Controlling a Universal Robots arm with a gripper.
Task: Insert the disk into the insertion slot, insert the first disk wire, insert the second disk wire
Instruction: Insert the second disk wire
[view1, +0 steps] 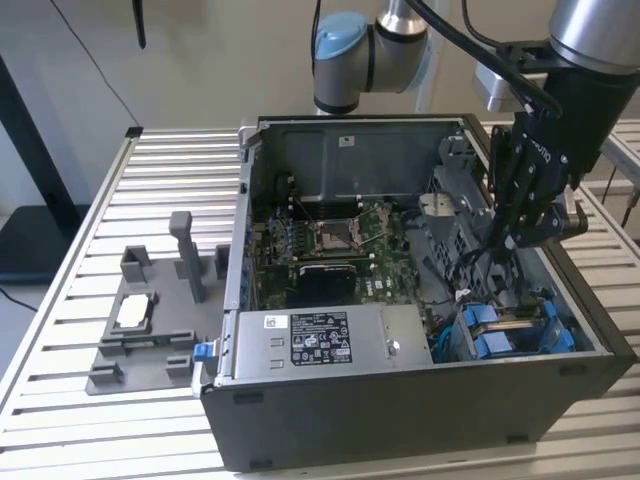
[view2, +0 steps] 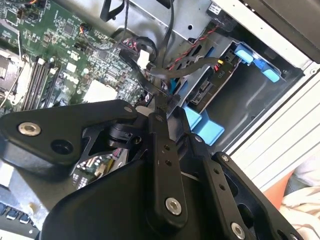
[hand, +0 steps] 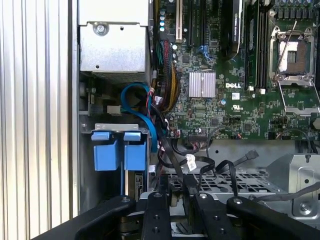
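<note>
The disk lies in the insertion slot at the case's corner nearest the exterior view's right, with its blue carrier tabs sticking out. My gripper hangs inside the open case just above and behind the disk. In the second wrist view its fingers come together at the tips, and my gripper is shut on a black disk wire that trails off toward the motherboard. The blue carrier sits close beside those tips. More black wires loop near my gripper.
The motherboard with its square CPU socket fills the case floor. A labelled power supply sits along the near wall. A blue cable curls by the cage. A grey fixture stands on the slatted table at the exterior view's left.
</note>
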